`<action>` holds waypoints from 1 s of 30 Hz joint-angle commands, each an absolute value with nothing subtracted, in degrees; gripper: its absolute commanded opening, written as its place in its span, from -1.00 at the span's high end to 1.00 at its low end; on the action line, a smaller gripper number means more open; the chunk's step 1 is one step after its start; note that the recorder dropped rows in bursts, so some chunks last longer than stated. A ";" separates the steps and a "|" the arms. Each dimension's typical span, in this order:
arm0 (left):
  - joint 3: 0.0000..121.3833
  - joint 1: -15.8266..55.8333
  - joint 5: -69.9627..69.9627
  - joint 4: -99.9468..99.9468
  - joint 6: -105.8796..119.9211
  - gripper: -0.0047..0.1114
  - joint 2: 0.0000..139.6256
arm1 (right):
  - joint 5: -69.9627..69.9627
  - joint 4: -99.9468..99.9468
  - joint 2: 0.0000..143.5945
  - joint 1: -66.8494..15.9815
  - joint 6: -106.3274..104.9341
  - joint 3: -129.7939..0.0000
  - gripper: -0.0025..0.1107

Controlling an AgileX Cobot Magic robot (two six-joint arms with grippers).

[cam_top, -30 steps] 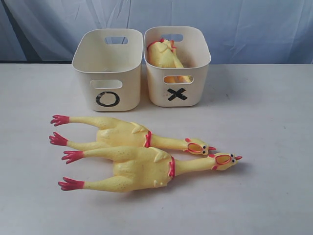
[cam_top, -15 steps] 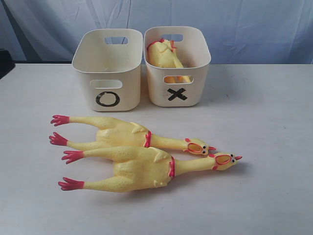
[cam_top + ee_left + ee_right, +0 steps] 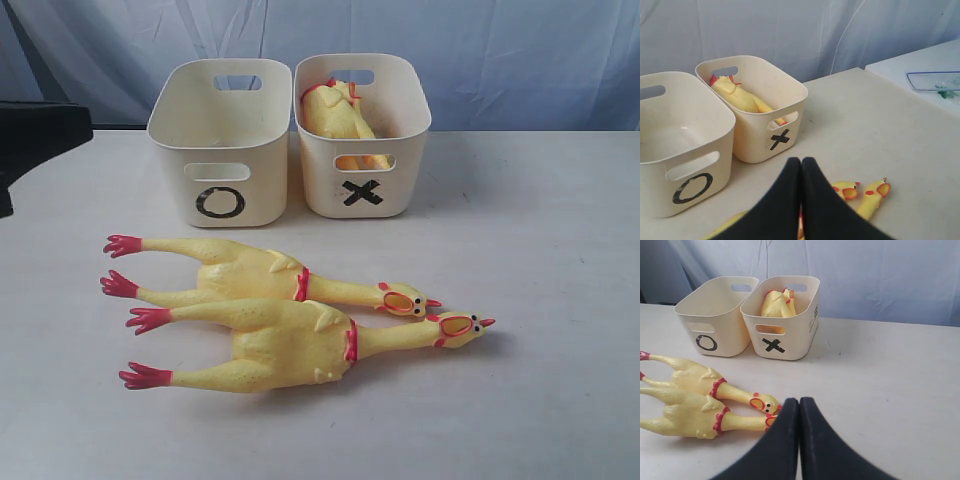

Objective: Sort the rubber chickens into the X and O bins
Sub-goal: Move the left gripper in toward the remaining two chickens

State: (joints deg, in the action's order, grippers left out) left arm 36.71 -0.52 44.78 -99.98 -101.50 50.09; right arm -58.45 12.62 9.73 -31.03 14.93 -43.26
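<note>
One pale table (image 3: pixel 560 300) is shown, backed by one blue-grey cloth (image 3: pixel 500 50). Two cream bins are set side by side at its far side, almost touching. The O bin (image 3: pixel 250 175) is placed on the left of the exterior view and the X bin (image 3: pixel 320 170) just to its right. Each is marked in black below an oval handle cut-out.

Three rubber chickens are counted. Two large ones are laid flat on the table in front of the bins, side by side and touching. Their red feet are pointed to the left of the exterior view and their heads to the right. The rear chicken (image 3: pixel 250 275) is set slightly further left than the front chicken (image 3: pixel 280 345). One smaller chicken (image 3: pixel 335 115) is lodged in the X bin, tilted, with its yellow body seen through the cut-out.

Two grippers are seen, the left gripper (image 3: pixel 801 165) and the right gripper (image 3: pixel 799 405). On each, the black fingers are pressed together and nothing is gripped. Both are held above the table.
</note>
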 commanded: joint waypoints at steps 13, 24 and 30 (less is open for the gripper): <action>37.27 -0.40 38.98 -98.98 -103.49 0.92 54.84 | -58.95 12.12 9.48 -30.82 14.63 -43.04 0.96; 37.21 -0.05 43.60 -90.01 -91.85 0.89 54.84 | -58.95 12.12 9.48 -30.82 14.63 -43.04 0.96; 37.21 5.20 34.21 -75.60 -78.73 0.65 54.84 | -58.95 12.12 9.48 -30.82 14.63 -43.04 0.96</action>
State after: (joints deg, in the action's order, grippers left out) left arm 36.83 2.54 40.77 -83.53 -84.93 54.76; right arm -58.92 12.09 9.73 -31.03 14.93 -43.26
